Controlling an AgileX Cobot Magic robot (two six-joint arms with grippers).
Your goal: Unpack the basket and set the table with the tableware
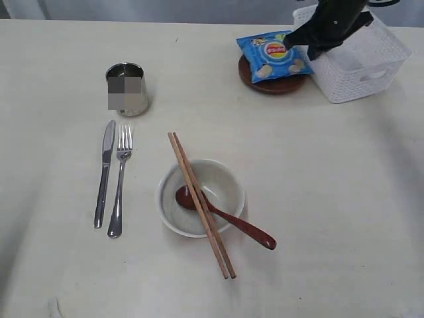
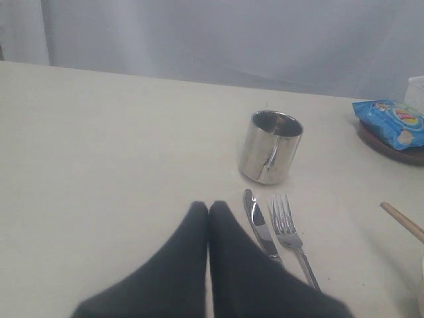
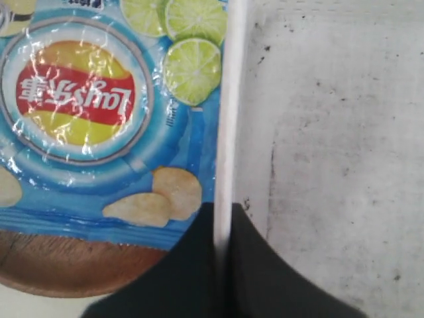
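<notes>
The white basket [image 1: 361, 63] stands at the back right of the table [image 1: 318, 199]. My right gripper [image 3: 223, 212] is shut on the basket's rim [image 3: 228, 99], one finger inside, one outside. Beside it the dark brown plate [image 1: 265, 85] carries a blue chip bag [image 1: 273, 55]. A steel cup [image 1: 127, 89] stands back left, with the knife [image 1: 104, 172] and fork [image 1: 120, 179] in front of it. The pale bowl [image 1: 199, 197] holds the reddish-brown spoon [image 1: 225, 218], and the chopsticks [image 1: 201, 202] lie across it. My left gripper [image 2: 208, 211] is shut and empty, left of the knife [image 2: 260, 228].
The basket's inside [image 3: 331, 152] shows a bare, speckled white floor. The chip bag [image 3: 99, 112] lies right against the basket's outer wall. A pale curtain [image 2: 232, 40] hangs behind the table's far edge.
</notes>
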